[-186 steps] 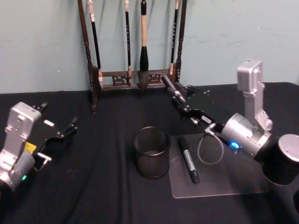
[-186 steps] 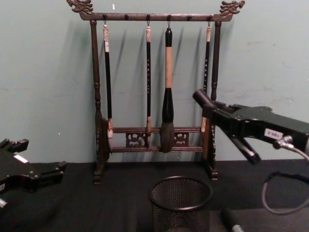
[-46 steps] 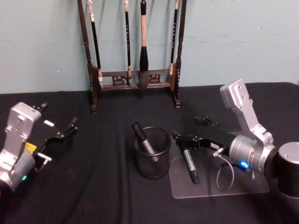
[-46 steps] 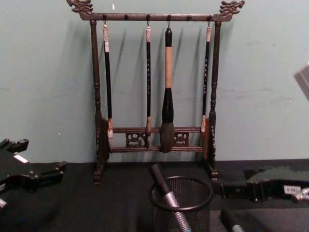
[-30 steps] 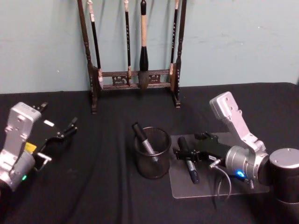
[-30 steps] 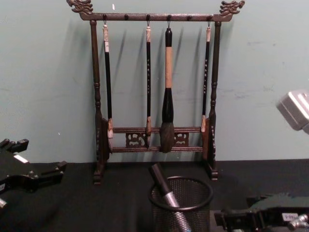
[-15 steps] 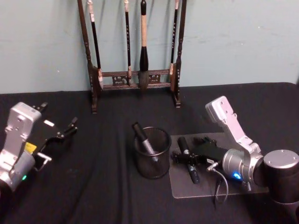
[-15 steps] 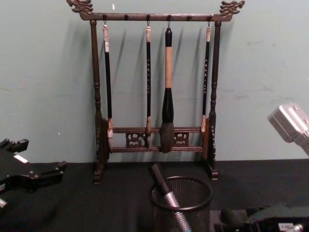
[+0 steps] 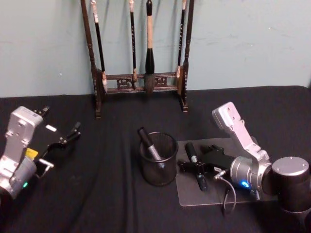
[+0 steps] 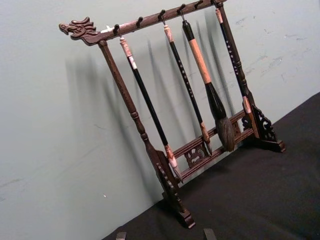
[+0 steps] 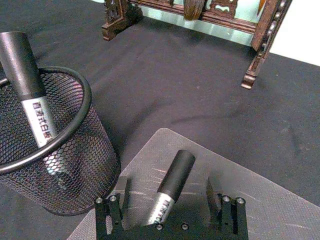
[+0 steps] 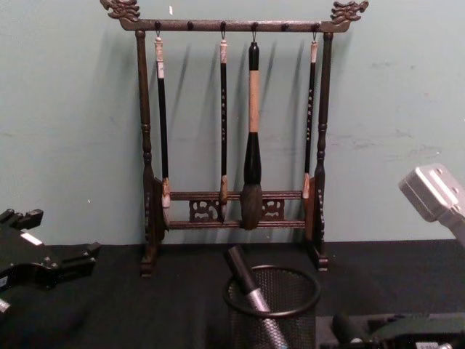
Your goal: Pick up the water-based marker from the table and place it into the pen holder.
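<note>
Marker (image 11: pixel 175 172) lies flat on the tabletop (image 9: pixel 107 204), just right of the pen holder (image 9: pixel 158 174), long axis front-to-back, between the spread jaws of your right claw (image 11: pixel 167 185). Left claw (image 9: pixel 63 118) rests spread, well left of the holder.

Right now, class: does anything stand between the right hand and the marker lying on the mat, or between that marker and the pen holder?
Nothing visible does. The right hand, open, straddles the marker. The pen holder stands close beside it, with another marker leaning inside.
</note>
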